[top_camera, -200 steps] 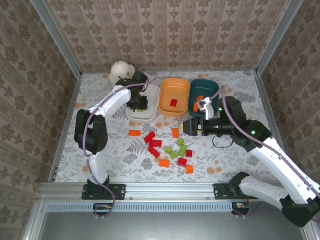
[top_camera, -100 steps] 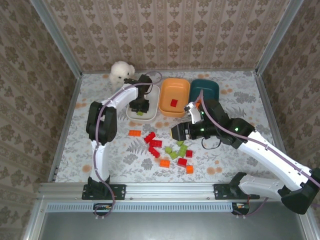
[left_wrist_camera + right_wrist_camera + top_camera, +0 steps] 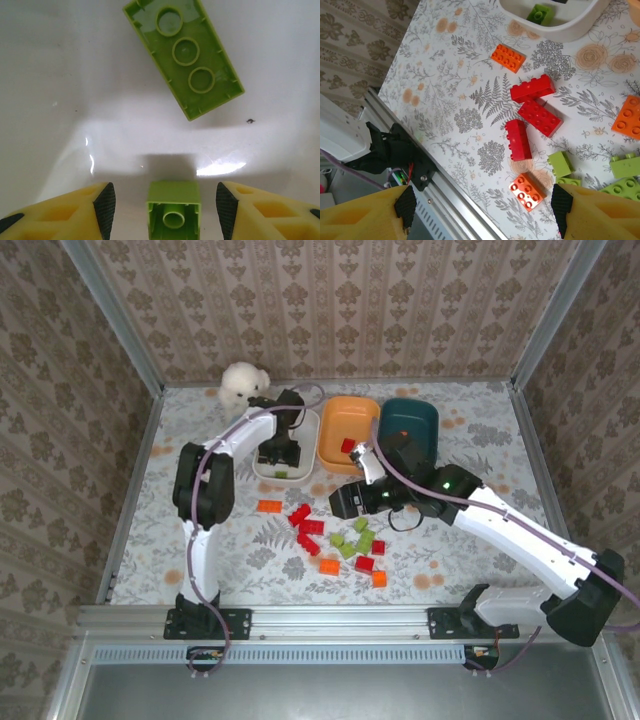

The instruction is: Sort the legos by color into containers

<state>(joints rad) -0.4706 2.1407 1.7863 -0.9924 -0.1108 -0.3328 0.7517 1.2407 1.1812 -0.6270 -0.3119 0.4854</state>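
The left jaws are seen apart, low inside the white dish (image 3: 50, 75) at the back of the tabletop, a little left of the middle (image 3: 250, 560). A small green brick (image 3: 173, 210) lies between them and is touched by neither pad. A long green brick (image 3: 183, 55) lies just beyond it, upside down. The right jaws are also held wide apart, with nothing between them, above the loose legos (image 3: 310, 527) in the middle of the tabletop. Under them red bricks (image 3: 532, 88), orange bricks (image 3: 507, 57) and green bricks (image 3: 560, 162) are scattered. One red brick (image 3: 347, 446) is seen in the orange dish (image 3: 340, 412). The teal dish (image 3: 415, 418) stands just right of it.
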